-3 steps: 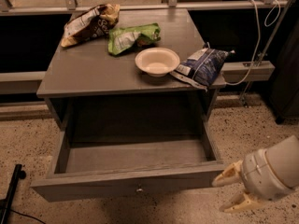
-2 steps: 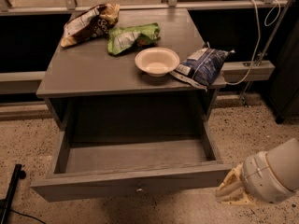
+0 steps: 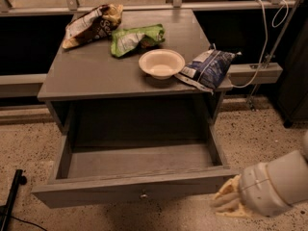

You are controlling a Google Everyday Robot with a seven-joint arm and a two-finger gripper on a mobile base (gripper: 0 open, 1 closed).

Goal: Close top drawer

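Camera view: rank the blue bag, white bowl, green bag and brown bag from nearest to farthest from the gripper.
Gripper, low right beside the drawer:
1. Blue bag, right side.
2. White bowl, middle.
3. Green bag, behind the bowl.
4. Brown bag, back left.

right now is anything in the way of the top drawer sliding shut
Nothing visible. The drawer is pulled out and looks empty, and the dark opening behind it in the cabinet shows nothing. The gripper is at the right end of the drawer's front.

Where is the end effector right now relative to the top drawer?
The end effector is at the lower right of the camera view, beside the right front corner of the open top drawer.
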